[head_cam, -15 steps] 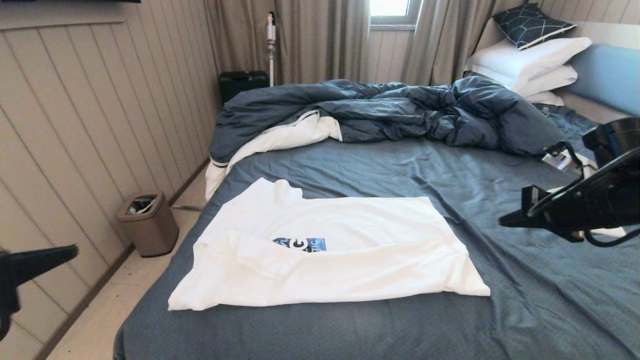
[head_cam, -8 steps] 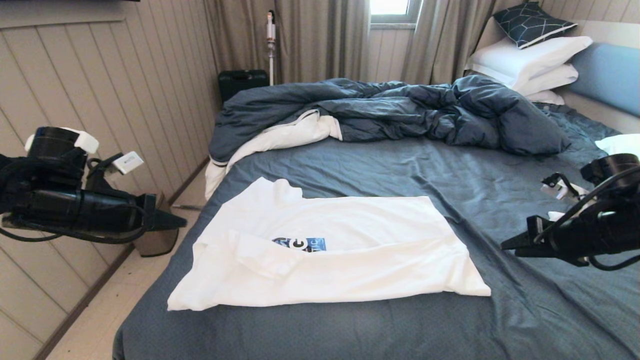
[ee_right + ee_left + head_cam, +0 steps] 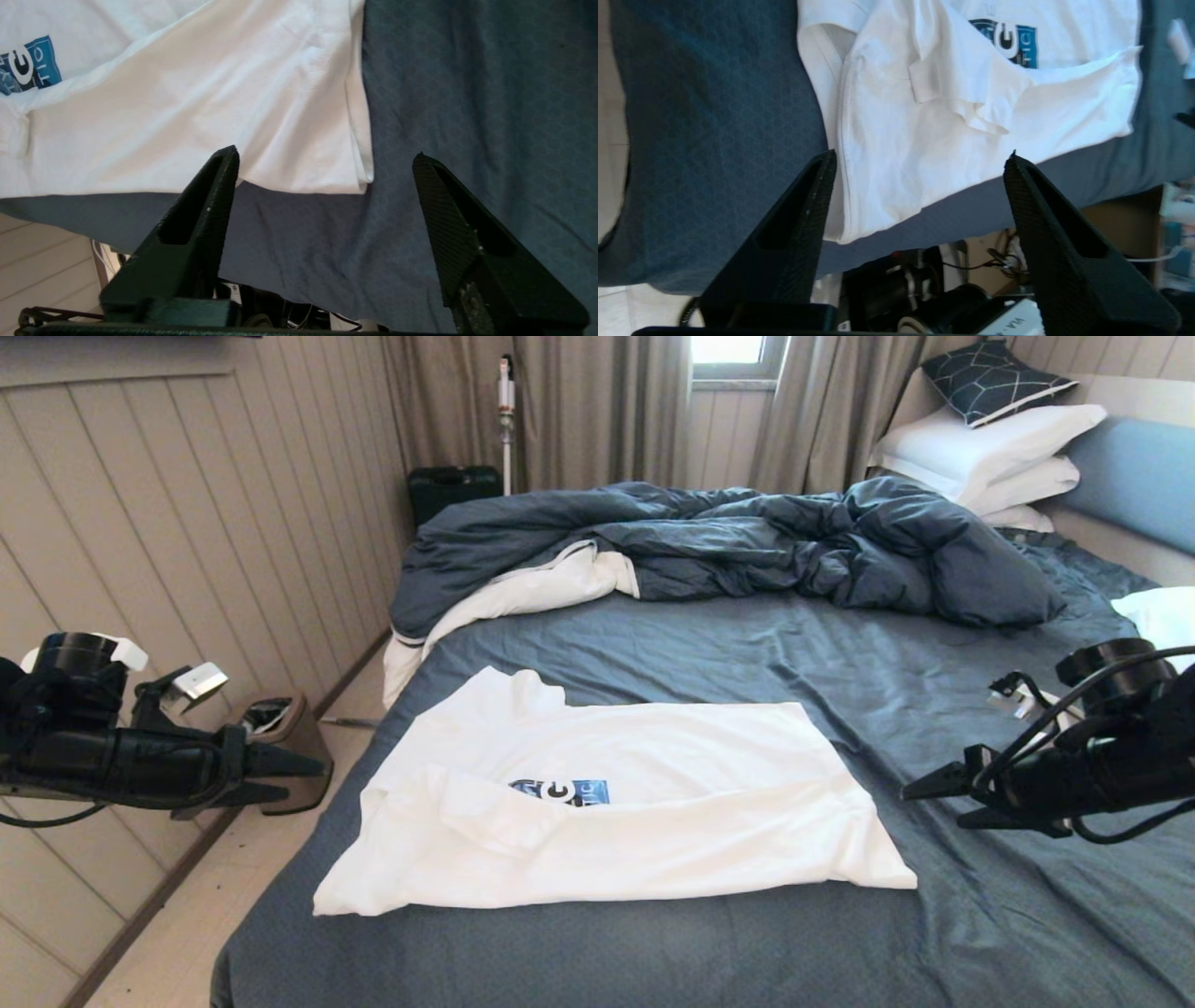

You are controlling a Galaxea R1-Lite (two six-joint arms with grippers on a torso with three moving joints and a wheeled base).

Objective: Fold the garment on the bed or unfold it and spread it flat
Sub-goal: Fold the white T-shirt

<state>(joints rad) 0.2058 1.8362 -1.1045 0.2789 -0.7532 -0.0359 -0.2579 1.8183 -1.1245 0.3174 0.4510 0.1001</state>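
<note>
The left claw (image 3: 303,779) hangs in the air at the left of the scene, off the left edge of the bed (image 3: 709,672), over the floor strip (image 3: 215,905) beside the wall (image 3: 187,523). Its fingers (image 3: 803,219) are spread wide and hold nothing. They point toward the shirt (image 3: 616,803), apart from it. Just behind the claw stands a brown bin (image 3: 285,742)

The right claw (image 3: 943,798) hangs at the right, above the sheet (image 3: 980,915), near the shirt's right edge but not touching it. Its fingers (image 3: 201,224) are also spread wide, with nothing between them. In the right wrist view the shirt's near right corner (image 3: 359,182) shows between the two fingers, below them

The white shirt lies on the near left part of the bed, partly folded: its near half is doubled over the far half, so that a blue print (image 3: 560,792) shows only in part at the fold. A sleeve (image 3: 509,695) sticks out at the far left corner. The near left corner lies close to the bed's left edge

Beyond the shirt the sheet is bare and wrinkled. At the far side lies a rumpled duvet (image 3: 747,546) with a white underside showing at its left. White pillows (image 3: 990,453) are stacked at the far right by the blue headboard (image 3: 1134,476), with a dark patterned cushion (image 3: 990,378) on top. Curtains (image 3: 597,411) hang along the far wall
</note>
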